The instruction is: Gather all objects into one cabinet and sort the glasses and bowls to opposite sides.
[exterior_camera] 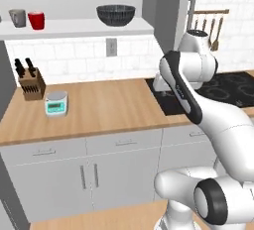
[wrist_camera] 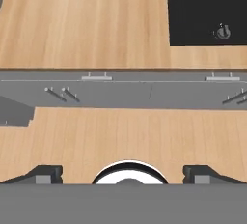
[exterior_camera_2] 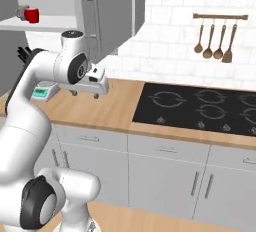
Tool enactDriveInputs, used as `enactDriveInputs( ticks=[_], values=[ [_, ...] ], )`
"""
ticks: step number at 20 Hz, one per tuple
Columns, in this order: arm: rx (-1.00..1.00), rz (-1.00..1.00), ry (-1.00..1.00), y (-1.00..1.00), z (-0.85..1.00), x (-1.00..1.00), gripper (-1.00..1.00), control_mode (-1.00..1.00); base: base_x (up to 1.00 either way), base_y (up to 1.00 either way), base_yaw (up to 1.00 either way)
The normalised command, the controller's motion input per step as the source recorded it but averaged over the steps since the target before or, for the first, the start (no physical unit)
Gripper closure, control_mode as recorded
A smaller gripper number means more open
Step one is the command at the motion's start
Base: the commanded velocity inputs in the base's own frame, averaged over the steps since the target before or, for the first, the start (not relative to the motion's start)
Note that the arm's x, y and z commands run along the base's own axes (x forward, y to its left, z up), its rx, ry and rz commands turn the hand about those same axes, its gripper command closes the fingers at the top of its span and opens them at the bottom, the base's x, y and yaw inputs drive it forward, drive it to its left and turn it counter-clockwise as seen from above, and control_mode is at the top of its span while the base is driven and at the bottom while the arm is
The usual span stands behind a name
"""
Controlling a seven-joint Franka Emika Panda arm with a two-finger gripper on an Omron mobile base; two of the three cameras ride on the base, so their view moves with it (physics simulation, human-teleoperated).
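On the white shelf (exterior_camera: pixel 74 27) of the open cabinet (exterior_camera_2: pixel 112 11) stand three of the task's vessels, counted: one matte grey mug (exterior_camera: pixel 18 18), one glossy red cup (exterior_camera: pixel 36 20), one wide dark bowl (exterior_camera: pixel 115 15); an orange cup cannot be made out. The grey mug and red cup stand just beside each other at the shelf's left end; the bowl, ribbed on its outside and much wider than either cup, stands well apart toward the right end. On the bench (exterior_camera: pixel 99 107) below: one knife block (exterior_camera: pixel 31 83) and one kitchen scale (exterior_camera: pixel 56 103), near each other. The hand (exterior_camera_2: pixel 89 94) hangs over the floor in front of the bench, well below the shelf and apart from all three vessels; in the hand view its fingertips (wrist_camera: pixel 44 174) stand wide apart, released, with nothing between them. Four utensils (exterior_camera_2: pixel 215 38) hang on the wall rail.
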Motion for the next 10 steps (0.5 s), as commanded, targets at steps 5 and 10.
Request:
enactDriveInputs(
  ticks=[5,10],
  values=[
    [0.00,0.00,0.00,0.00,0.00,0.00,-1.00,1.00,-0.09,-0.84,-0.08],
    [0.00,0.00,0.00,0.00,0.00,0.00,-1.00,1.00,-0.03,-0.81,-0.09]
  ],
)
